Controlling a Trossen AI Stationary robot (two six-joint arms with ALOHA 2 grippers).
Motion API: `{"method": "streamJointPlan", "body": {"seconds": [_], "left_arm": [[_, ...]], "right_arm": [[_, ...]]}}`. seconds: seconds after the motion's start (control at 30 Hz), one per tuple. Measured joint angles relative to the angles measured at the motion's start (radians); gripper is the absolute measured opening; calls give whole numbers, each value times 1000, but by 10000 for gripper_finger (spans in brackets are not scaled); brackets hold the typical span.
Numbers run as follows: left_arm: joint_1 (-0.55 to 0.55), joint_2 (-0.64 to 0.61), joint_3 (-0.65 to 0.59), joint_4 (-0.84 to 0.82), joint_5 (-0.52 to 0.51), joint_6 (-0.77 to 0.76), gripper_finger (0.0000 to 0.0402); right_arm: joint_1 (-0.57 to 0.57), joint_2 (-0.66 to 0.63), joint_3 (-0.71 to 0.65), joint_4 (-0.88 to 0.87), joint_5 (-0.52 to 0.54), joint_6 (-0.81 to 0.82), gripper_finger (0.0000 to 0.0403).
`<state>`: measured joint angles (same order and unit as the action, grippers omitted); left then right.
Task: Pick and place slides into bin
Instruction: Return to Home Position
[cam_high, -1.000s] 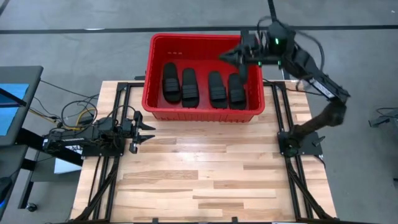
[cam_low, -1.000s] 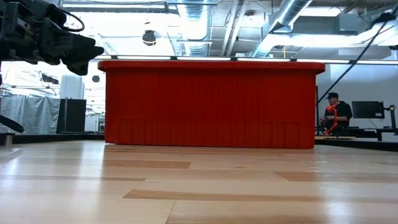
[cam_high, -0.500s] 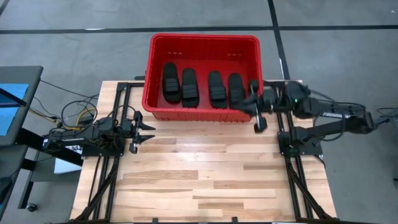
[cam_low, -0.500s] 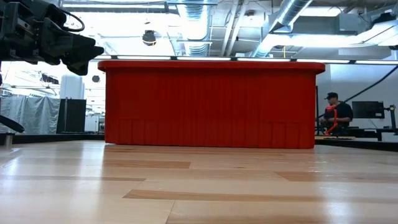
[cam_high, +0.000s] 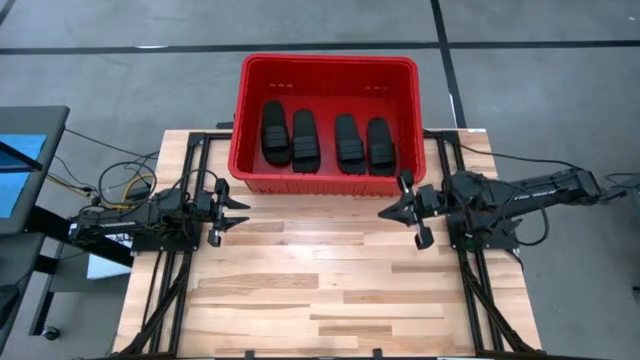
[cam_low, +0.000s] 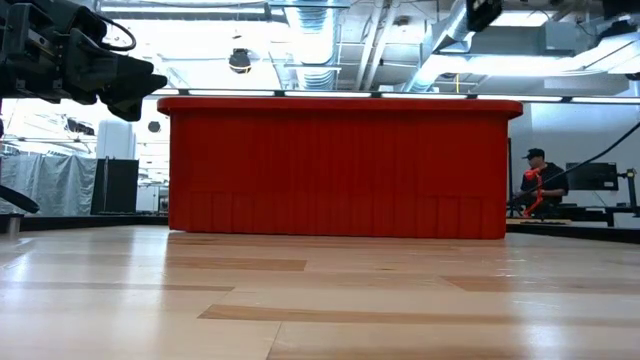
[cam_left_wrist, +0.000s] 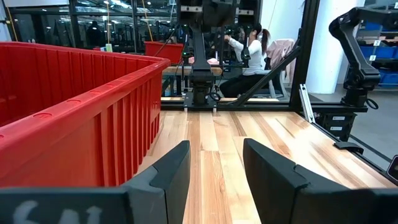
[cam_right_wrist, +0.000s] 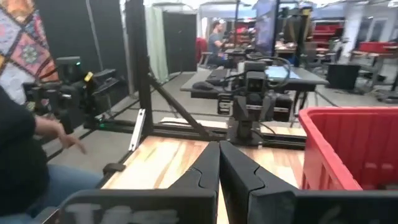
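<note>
Slides: four matte black slip-on slides (cam_high: 305, 138) lie inside the large rectangular red plastic bin (cam_high: 328, 60), on its floor, side by side in one row.
Grouping: two close pairs, with a wider strip of red floor between the pairs at the middle of the bin.
Long axis: each of the slides runs from the bin's near wall toward its far wall, across the bin's short dimension and parallel to its end walls. The leftmost one is turned slightly off that line.
Toe direction: the toes point toward the bin's near wall.
Bin: it stands at the far side of the pale wooden plank counter (cam_high: 330, 270), long side along the counter's far edge. In the high view its rim reaches past that edge.
Room in the bin: red floor shows beyond both ends of the row and along the far wall.
Left pincer: the left pincer (cam_high: 243, 213) is well above the counter just outside the bin's near left corner, pointing toward the middle of the counter. Its fingers (cam_left_wrist: 168, 174) stand apart with bare wood showing between them and nothing held.
Right pincer: the right pincer (cam_high: 385, 213) is over the counter just outside the bin's near right corner, facing the left one. Its fingers (cam_right_wrist: 205, 174) are drawn together to a thin seam and hold nothing.
Open room: bare planks lie between the two pincers and across the counter's whole near half.
</note>
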<state>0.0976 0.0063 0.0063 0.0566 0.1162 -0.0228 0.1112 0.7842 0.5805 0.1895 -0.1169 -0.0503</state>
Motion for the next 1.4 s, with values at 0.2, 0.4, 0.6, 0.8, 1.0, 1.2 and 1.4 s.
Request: {"method": "streamJointPlan", "body": {"seconds": [0.2, 0.4, 0.6, 0.8, 1.0, 1.2, 1.4], "left_arm": [[0, 0, 0, 0, 0, 0, 139], [0, 0, 0, 0, 0, 0, 139], [0, 0, 0, 0, 0, 0, 139], [0, 0, 0, 0, 0, 0, 139], [0, 0, 0, 0, 0, 0, 139], [0, 0, 0, 0, 0, 0, 139], [0, 0, 0, 0, 0, 0, 139]], "right_arm": [[38, -77, -124, 118, 43, 10, 0], [85, -170, -218, 141, 41, 1, 0], [91, -240, -317, 139, 133, 7, 0], [89, -298, -436, 203, 303, 50, 0], [98, -347, -545, 268, 302, 77, 0], [98, -354, -574, 253, 302, 121, 0], [98, -353, -574, 205, 302, 80, 0]]}}
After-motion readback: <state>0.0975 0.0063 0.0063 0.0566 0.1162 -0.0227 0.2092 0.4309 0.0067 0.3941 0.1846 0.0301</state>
